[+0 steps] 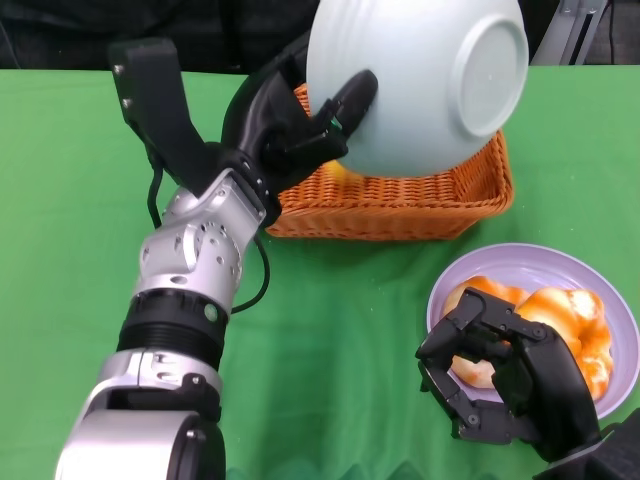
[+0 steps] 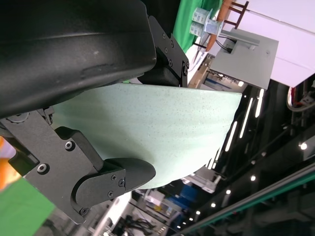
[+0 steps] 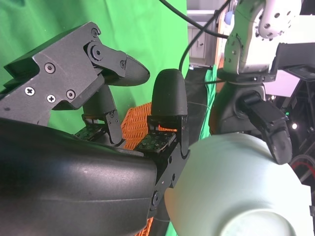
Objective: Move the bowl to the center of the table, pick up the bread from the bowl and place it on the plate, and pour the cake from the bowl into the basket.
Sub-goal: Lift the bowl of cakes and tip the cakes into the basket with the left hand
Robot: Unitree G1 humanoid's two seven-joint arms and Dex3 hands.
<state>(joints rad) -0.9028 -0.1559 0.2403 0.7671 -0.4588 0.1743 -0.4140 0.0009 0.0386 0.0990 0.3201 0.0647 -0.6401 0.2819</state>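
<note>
Green cloth covers the table (image 1: pixel 330 340), dark backdrop at the far edge. Left hand (image 1: pixel 290 125) grips the pale green bowl (image 1: pixel 420 80) by its rim, fingers over the outside wall and thumb side hidden, with the bowl tipped well past level so its foot ring faces the camera, held above the wicker basket (image 1: pixel 400 205) at far centre. Something yellow-orange shows just inside the basket under the bowl's lip, probably the cake, can't confirm. Bread (image 1: pixel 560 320) sits on the lilac plate (image 1: pixel 520 265) at near right. Right hand (image 1: pixel 500 375) hovers above the plate's near-left edge, fingers curled in and empty. Handling: bowl looks rigid, glazed and smooth, so slippery at a rim pinch and breakable if dropped; rim grip with the wall backed by the fingers is the sensible hold, keep it firm while tilted. Bread looks soft, glazed, easy to dent; take it lightly from the sides. Views: left wrist view shows fingers (image 2: pixel 113 179) flat against the bowl's speckled outer wall, which the head view only hints at. Right wrist view shows the bowl's underside (image 3: pixel 236 191) and left arm beyond, not the plate.
</note>
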